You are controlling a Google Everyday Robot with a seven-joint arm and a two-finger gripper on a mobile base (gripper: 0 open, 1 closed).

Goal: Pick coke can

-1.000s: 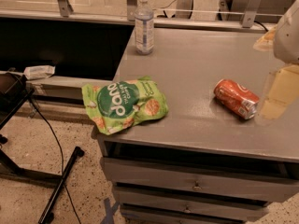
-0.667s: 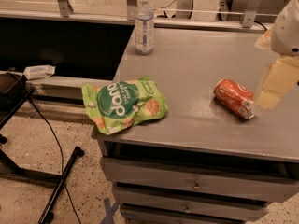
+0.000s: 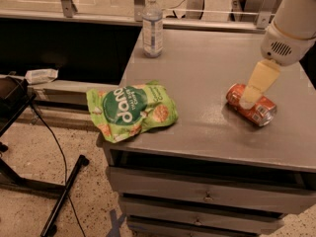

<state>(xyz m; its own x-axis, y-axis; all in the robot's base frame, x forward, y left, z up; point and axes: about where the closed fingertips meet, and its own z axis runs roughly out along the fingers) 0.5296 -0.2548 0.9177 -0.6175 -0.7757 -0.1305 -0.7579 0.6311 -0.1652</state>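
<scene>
The coke can point(image 3: 261, 111) lies on its side on the desk point(image 3: 197, 73). The gripper point(image 3: 247, 98) hangs directly over it, positioned for a grasp; its closure state cannot be determined.

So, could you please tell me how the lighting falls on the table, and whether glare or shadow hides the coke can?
Camera view: warm, dim light; the table has a soft sheen but no harsh glare. The coke can, lying on its side, shows plainly, with a faint shadow at its near edge. The gripper sits over the can's left end and covers part of it.
</scene>
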